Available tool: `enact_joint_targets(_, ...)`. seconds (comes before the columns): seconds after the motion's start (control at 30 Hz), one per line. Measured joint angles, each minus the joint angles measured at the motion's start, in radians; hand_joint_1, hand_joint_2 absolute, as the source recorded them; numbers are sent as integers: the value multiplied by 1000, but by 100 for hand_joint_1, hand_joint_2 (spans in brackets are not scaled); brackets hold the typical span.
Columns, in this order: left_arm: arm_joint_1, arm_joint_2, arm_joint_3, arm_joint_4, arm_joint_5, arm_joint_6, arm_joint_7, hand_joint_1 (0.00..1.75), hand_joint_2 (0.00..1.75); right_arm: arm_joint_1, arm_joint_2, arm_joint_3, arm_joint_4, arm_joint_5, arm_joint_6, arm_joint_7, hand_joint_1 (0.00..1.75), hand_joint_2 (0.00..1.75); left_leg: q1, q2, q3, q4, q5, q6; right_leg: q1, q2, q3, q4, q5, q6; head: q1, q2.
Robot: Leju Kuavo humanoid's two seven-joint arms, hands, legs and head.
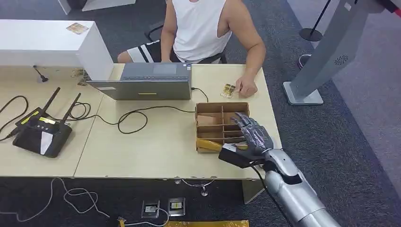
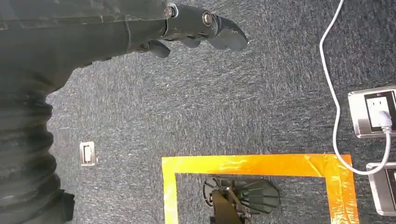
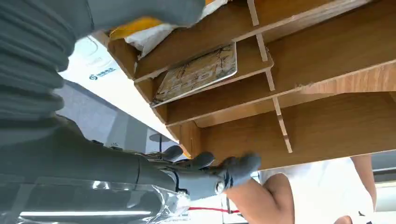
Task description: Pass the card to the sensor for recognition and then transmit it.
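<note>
The robot's right hand point(image 1: 250, 135) hovers over the right side of the brown wooden box with compartment dividers point(image 1: 206, 124) near the front right of the pale wooden table point(image 1: 156, 151), fingers spread apart and stretched forward, nothing held in them. From the right wrist camera, that same right hand point(image 3: 205, 170) shows its dark fingers point(image 3: 238, 165) extended just off the box's outer wall point(image 3: 327, 126), not closed on anything. One patterned beige card point(image 3: 196, 74) leans on edge in a compartment of the wooden box, apart from the fingers. A yellow and white packet point(image 3: 149, 30) sits in a neighbouring compartment at the box's near end. Across the table a seated person in a white sleeveless top point(image 1: 201, 28) has a hand point(image 1: 247, 87) resting on the table right beside a small gold-patterned item point(image 1: 228, 91) lying beyond the box; whether that is another card I cannot tell. In front of the person stands an open grey laptop point(image 1: 146, 82), with a black cable point(image 1: 137, 116) looping across the table. Further left sits a black router with two antennas point(image 1: 42, 132). Down by the floor, the left hand point(image 2: 196, 28) hangs over grey carpet point(image 2: 233, 102), its dark fingers open with nothing in them, above a rectangle of orange floor tape point(image 2: 252, 164) and a white cable point(image 2: 331, 93) running to a floor socket point(image 2: 373, 112).
</note>
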Motion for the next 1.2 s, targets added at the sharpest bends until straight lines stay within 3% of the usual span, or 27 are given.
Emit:
enact_joint_targets(0.6,0,0,0,0,-4,-3,0,0,175,1,0,4,0,0,0,2,0,175,0,1,0,0,0,0,0,1,0,0,0,0,0,0)
enact_joint_targets(0.63,-1,0,0,0,-4,-3,0,0,175,1,0,4,0,0,0,2,17,175,0,1,0,0,0,0,0,1,0,0,0,0,0,0)
enact_joint_targets(0.67,-1,0,0,0,-5,-5,0,0,175,1,0,4,0,0,0,2,159,175,0,1,0,0,0,0,0,1,0,0,0,0,0,0)
enact_joint_targets(0.7,-1,0,0,0,-5,-6,0,0,175,1,0,4,0,0,0,2,175,175,0,1,0,0,0,0,0,1,0,0,0,0,0,0)
enact_joint_targets(1.2,-6,2,0,0,-6,-8,0,0,175,2,-9,3,0,-1,26,4,175,175,0,1,0,0,0,0,0,1,0,0,0,0,0,0)
